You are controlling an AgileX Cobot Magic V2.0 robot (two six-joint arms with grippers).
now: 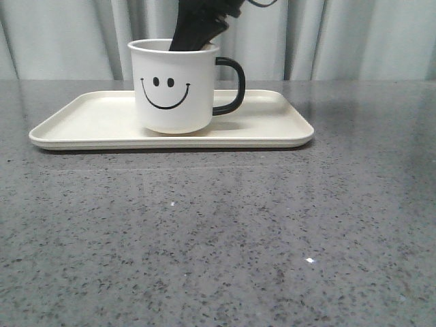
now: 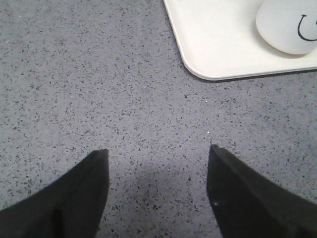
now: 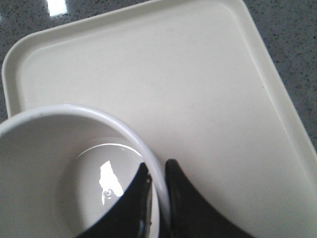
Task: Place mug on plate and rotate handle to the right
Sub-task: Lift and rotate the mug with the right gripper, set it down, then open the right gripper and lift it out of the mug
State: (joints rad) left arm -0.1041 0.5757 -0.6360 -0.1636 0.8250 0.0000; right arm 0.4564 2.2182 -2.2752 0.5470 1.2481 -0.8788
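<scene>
The white mug (image 1: 172, 85) with its black smiley face stands upright on the cream plate (image 1: 88, 122). Its black handle (image 1: 231, 85) points to the right in the front view. My right gripper (image 3: 157, 171) comes down from above and is shut on the mug's rim (image 3: 133, 131), one finger inside the cup and one outside. The black fingers (image 1: 201, 24) dip into the mug's mouth. My left gripper (image 2: 158, 153) hangs open over bare tabletop, short of the plate's corner (image 2: 198, 69), with the mug's lower edge (image 2: 285, 29) beyond it.
Grey speckled stone table (image 1: 218, 238) stretches in front of the plate. A pale curtain (image 1: 340, 37) closes off the back. The plate's right end (image 3: 208, 99) is bare.
</scene>
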